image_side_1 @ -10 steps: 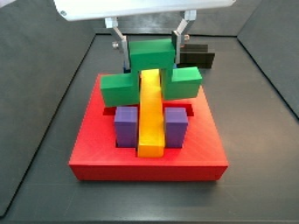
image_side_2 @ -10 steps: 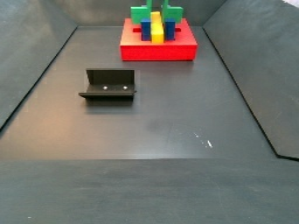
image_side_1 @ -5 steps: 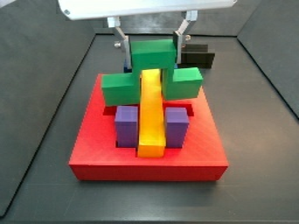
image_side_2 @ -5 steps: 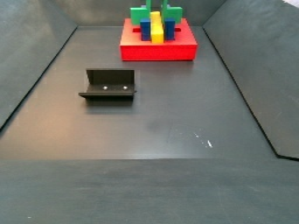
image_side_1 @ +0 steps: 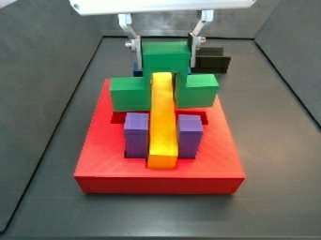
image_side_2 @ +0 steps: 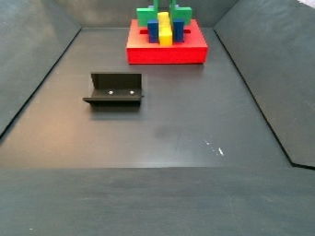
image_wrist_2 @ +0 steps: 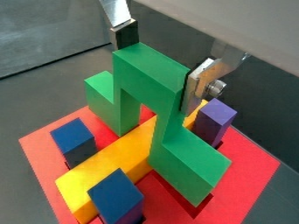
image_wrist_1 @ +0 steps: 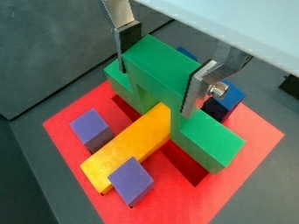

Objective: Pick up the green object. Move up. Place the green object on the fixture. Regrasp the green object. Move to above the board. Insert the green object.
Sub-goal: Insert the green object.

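Observation:
The green object [image_side_1: 163, 58] is held just above the far part of the red board [image_side_1: 113, 164], its notch straddling the yellow bar [image_side_1: 160, 122] and its side arms low over the board. My gripper [image_side_1: 162, 47] is closed on it, one finger on each side of the raised middle. Both wrist views show the green object [image_wrist_1: 158, 74] [image_wrist_2: 146, 87] between the silver fingers [image_wrist_1: 198, 86]. The fixture [image_side_2: 114, 89] stands apart on the dark floor, with nothing on it.
Purple blocks [image_side_1: 133, 131] flank the near half of the yellow bar; blue blocks [image_wrist_2: 73, 138] show in a wrist view. The board [image_side_2: 167, 53] lies at the far end of a dark walled bin. The fixture [image_side_1: 216, 61] shows just behind the board.
The gripper has shifted slightly sideways with the green object held just above the board. Nothing else moved.

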Available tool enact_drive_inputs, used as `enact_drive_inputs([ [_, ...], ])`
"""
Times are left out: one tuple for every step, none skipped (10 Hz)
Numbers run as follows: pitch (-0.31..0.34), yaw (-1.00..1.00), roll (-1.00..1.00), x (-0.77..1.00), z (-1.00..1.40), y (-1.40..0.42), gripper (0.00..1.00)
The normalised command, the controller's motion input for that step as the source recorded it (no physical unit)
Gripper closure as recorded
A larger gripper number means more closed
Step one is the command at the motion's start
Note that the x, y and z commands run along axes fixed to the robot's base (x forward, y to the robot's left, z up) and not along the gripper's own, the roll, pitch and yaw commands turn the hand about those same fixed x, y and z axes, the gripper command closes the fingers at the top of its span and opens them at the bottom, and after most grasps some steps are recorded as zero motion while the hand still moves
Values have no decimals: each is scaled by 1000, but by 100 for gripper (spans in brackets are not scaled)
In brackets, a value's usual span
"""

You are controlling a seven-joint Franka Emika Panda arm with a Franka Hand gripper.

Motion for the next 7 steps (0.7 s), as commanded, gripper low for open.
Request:
enact_drive_inputs([
  [0,-143,-216,280,-31,57,100],
  [0,-143,-226,291,-29,20,100],
  [0,-123,-226,254,-46,0,100],
  [0,-94,-220,186,-71,0,100],
  [0,0,-120,0,-286,-60,100],
  [0,0,-51,0,-149,-66,100],
  [0,0,-93,0,-246,-46,100],
])
